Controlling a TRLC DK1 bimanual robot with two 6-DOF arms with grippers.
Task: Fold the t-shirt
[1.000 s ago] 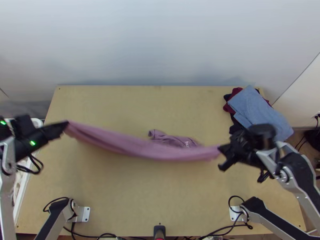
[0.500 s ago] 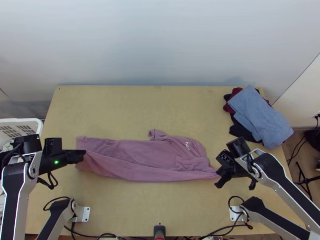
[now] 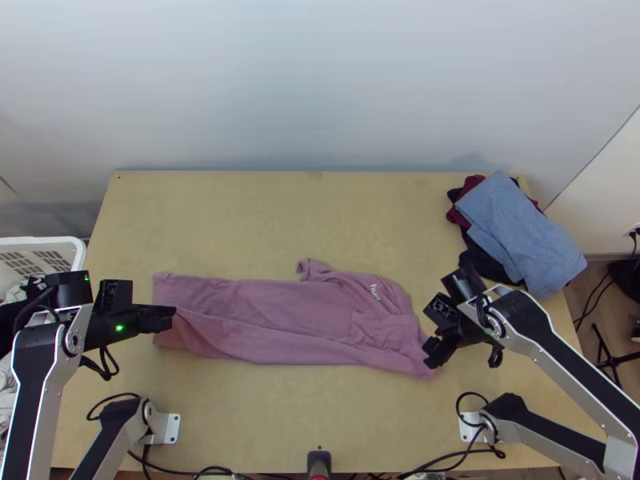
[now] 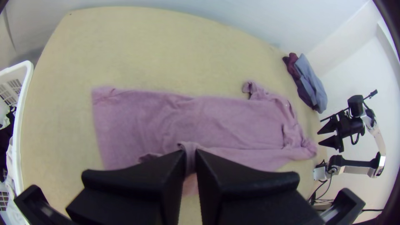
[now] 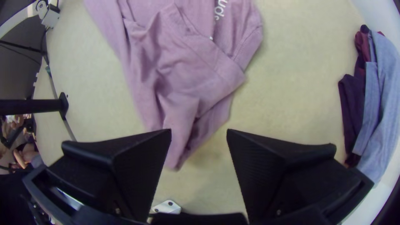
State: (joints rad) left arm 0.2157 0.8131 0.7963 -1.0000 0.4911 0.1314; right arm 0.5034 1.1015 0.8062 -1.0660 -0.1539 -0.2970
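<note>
The mauve t-shirt (image 3: 280,316) lies lengthwise in a long folded strip across the table, a short sleeve sticking up at its far side. My left gripper (image 3: 170,314) is at the strip's left end; in the left wrist view the same left gripper (image 4: 190,156) is shut on a pinched bit of the t-shirt (image 4: 233,121). By the strip's right end is my right gripper (image 3: 430,352). The right wrist view has the right gripper (image 5: 199,135) open, fingers wide apart, the t-shirt's end (image 5: 179,141) lying near one finger and not pinched.
A pile of dark, maroon and blue-grey clothes (image 3: 520,232) lies at the table's far right corner. A white basket (image 3: 76,254) with clothes stands beside the left edge. Bare wood (image 3: 264,216) stretches beyond the t-shirt.
The t-shirt, earlier stretched between both grippers, came down nearer the table's near edge and lies flat. My right gripper has let go of its end. The left gripper moved nearer too.
</note>
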